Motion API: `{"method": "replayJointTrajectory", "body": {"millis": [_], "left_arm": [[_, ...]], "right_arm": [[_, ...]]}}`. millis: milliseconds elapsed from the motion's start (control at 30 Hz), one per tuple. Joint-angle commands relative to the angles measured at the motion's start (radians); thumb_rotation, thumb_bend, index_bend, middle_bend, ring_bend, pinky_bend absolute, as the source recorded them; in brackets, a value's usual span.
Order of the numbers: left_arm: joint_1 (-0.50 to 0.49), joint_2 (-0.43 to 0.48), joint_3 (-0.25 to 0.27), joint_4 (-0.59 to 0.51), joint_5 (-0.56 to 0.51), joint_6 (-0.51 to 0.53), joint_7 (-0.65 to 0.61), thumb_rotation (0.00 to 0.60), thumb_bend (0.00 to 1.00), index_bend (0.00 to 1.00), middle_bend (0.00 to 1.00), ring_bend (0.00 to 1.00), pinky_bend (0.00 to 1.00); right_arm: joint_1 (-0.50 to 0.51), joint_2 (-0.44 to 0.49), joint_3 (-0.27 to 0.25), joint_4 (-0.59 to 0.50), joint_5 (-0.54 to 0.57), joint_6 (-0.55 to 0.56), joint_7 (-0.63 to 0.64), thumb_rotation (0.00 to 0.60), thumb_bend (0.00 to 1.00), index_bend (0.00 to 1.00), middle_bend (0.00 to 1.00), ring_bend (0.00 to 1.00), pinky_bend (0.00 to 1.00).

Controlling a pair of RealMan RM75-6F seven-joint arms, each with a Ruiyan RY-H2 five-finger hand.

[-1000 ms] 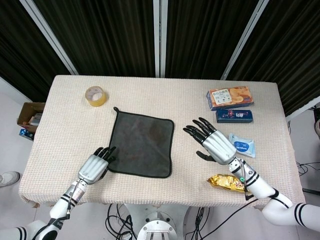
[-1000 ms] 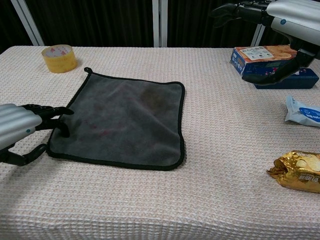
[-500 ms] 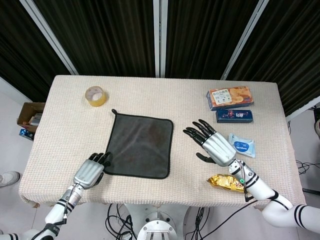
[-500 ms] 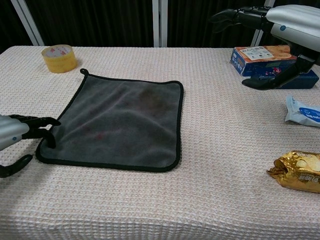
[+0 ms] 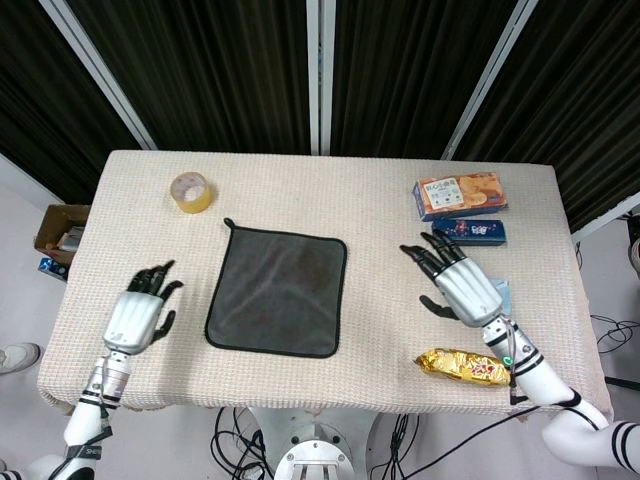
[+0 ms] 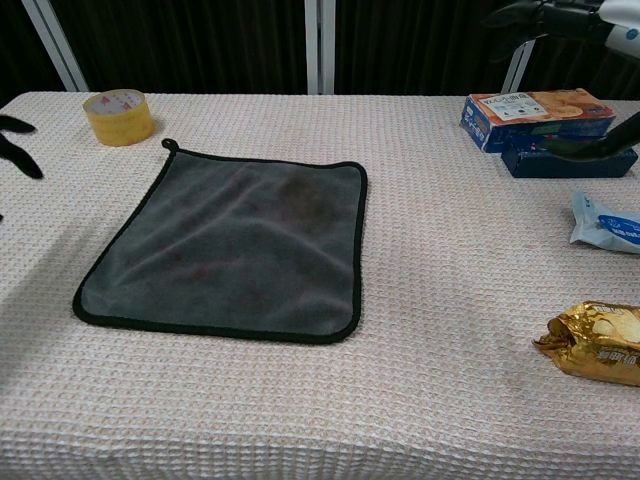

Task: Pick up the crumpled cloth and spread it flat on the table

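Observation:
The dark grey cloth (image 5: pixel 278 291) (image 6: pixel 235 246) with a black hem lies flat and square on the table's middle, a small loop at its far left corner. My left hand (image 5: pixel 140 314) hovers left of the cloth, apart from it, fingers spread and empty; the chest view shows only its fingertips (image 6: pixel 20 148) at the left edge. My right hand (image 5: pixel 463 285) hangs over the table right of the cloth, fingers spread, holding nothing; in the chest view my right hand (image 6: pixel 570 20) shows at the top right corner.
A yellow tape roll (image 5: pixel 190 191) (image 6: pixel 118 115) sits at the back left. On the right are a biscuit box (image 5: pixel 459 194) (image 6: pixel 536 107), a dark blue box (image 5: pixel 470 230), a wipes pack (image 6: pixel 606 220) and a gold snack bag (image 5: pixel 462 366) (image 6: pixel 597 341). A cardboard box (image 5: pixel 60 232) stands on the floor left.
My left hand let go of the cloth's near left corner and drew away to the left, fingers spread. My right hand moved further right. The cloth stays flat.

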Motion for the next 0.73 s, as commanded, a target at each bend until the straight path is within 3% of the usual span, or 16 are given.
{"method": "replayJointTrajectory", "body": {"millis": [33, 200, 367, 533, 733], "left_arm": [[0.056, 0.048, -0.083, 0.077, -0.053, 0.092, -0.153, 0.600, 0.28, 0.25, 0.04, 0.10, 0.15], [0.114, 0.093, -0.106, 0.154, -0.058, 0.150, -0.355, 0.600, 0.19, 0.23, 0.05, 0.10, 0.15], [0.162, 0.145, -0.053, 0.163, -0.002, 0.157, -0.490, 0.600, 0.19, 0.23, 0.05, 0.10, 0.15], [0.226, 0.161, 0.001, 0.123, 0.057, 0.228, -0.487, 0.600, 0.19, 0.23, 0.06, 0.10, 0.15], [0.260, 0.179, 0.071, 0.047, 0.098, 0.206, -0.416, 0.600, 0.19, 0.23, 0.07, 0.10, 0.15]], "right_arm": [[-0.060, 0.082, 0.009, -0.055, 0.108, -0.012, -0.025, 0.600, 0.21, 0.02, 0.17, 0.01, 0.02], [-0.148, 0.138, 0.005, -0.064, 0.145, 0.064, 0.033, 0.600, 0.21, 0.02, 0.15, 0.00, 0.00], [-0.244, 0.155, -0.024, -0.043, 0.104, 0.177, 0.091, 0.600, 0.22, 0.02, 0.13, 0.00, 0.00], [-0.340, 0.142, -0.058, -0.002, 0.069, 0.273, 0.150, 0.600, 0.22, 0.02, 0.13, 0.00, 0.00], [-0.397, 0.069, -0.069, 0.071, 0.026, 0.328, 0.172, 0.600, 0.23, 0.02, 0.13, 0.00, 0.00]]}}
